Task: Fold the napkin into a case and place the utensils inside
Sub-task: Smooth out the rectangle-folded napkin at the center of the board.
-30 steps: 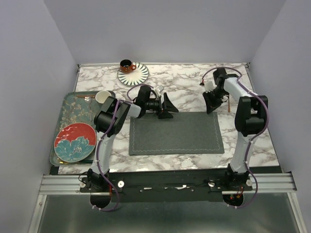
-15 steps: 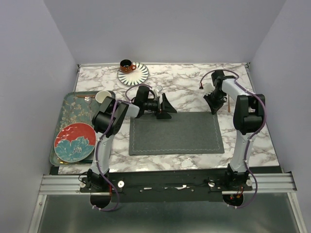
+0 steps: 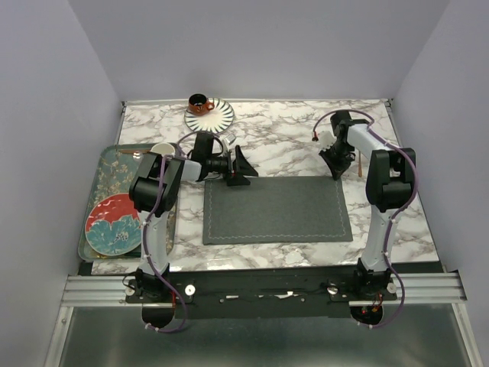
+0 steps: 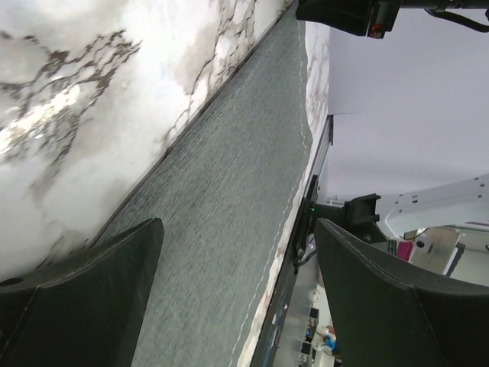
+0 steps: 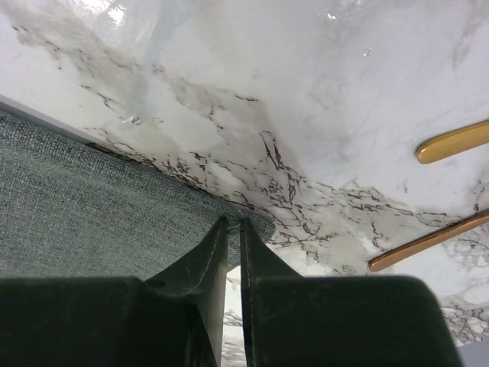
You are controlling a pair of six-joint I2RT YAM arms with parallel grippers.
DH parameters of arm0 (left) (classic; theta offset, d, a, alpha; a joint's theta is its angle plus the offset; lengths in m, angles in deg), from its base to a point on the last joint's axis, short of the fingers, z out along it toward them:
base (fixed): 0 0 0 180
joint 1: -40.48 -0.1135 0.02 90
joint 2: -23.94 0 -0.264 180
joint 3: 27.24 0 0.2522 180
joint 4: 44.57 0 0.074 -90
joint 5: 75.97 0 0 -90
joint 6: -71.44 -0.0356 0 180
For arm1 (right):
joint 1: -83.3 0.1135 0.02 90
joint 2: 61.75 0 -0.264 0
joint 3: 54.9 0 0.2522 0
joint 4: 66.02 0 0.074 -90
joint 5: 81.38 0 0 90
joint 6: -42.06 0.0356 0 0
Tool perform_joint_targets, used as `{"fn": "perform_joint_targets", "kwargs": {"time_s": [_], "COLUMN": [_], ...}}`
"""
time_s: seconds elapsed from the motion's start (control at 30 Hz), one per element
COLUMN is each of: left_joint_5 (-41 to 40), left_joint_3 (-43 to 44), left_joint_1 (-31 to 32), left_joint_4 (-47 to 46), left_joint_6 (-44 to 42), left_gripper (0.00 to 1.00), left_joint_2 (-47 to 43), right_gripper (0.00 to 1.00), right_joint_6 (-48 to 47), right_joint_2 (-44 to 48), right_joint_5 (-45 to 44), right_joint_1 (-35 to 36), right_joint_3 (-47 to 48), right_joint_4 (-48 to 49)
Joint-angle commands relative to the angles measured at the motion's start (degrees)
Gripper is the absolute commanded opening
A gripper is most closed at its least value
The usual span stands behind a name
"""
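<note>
napkin (image 3: 276, 210) lay flat and unfolded at mid table, no case formed. i saw left gripper (image 3: 238, 170) turned sideways by napkin's 11 o'clock corner, fingers spread wide, holding nothing. right gripper (image 5: 234, 225) sat at 1 o'clock corner, fingers pinched almost together on napkin's far hem. utensils (image 5: 454, 141) lay on bare marble near 3 o'clock of that gripper, off cloth. orange cup (image 3: 200, 102) on striped saucer (image 3: 218, 118) stood at table's 12 o'clock edge. tray (image 3: 107, 180) with red plate (image 3: 116, 223) sat at 9 o'clock.
</note>
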Motion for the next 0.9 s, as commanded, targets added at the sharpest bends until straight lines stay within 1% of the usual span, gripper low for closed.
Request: {"fn": "perform_joint_targets", "kwargs": {"time_s": [0.0,0.1,0.43,0.47,0.5,0.6,0.87], "left_joint_5": [0.65,1.0,3.29,3.2,3.2,3.2,1.62], "left_joint_3": [-0.96,-0.87,0.18,0.36,0.62,1.15,1.85], "left_joint_1": [-3.45,-5.04,-8.11,-8.29,-8.46,-9.17,-9.96], "left_joint_4": [11.7,14.87,21.03,21.21,24.26,27.44,30.88], "left_joint_6": [-10.92,-13.21,-19.54,-21.29,-22.18,-25.07,-28.77], "left_gripper": [0.94,0.94,0.95,0.95,0.95,0.95,0.96], "left_joint_2": [-1.32,-1.41,-1.23,-1.23,-1.06,-1.14,-1.76], "right_gripper": [0.18,0.18,0.17,0.17,0.17,0.17,0.16], "right_joint_6": [-1.69,-1.51,-0.9,-0.81,-0.72,-0.72,-0.46], "right_joint_2": [-3.0,-3.09,-3.18,-3.27,-3.18,-3.18,-3.44], "right_joint_5": [-4.79,-4.97,-5.32,-5.49,-5.49,-5.58,-5.85], "right_joint_1": [-0.34,-0.34,-0.34,-0.42,-0.34,-0.34,-0.34], "right_joint_3": [-0.16,-0.25,-0.07,-0.07,-0.07,0.02,0.19], "right_joint_4": [2.47,2.56,2.47,2.47,2.47,2.38,2.3]}}
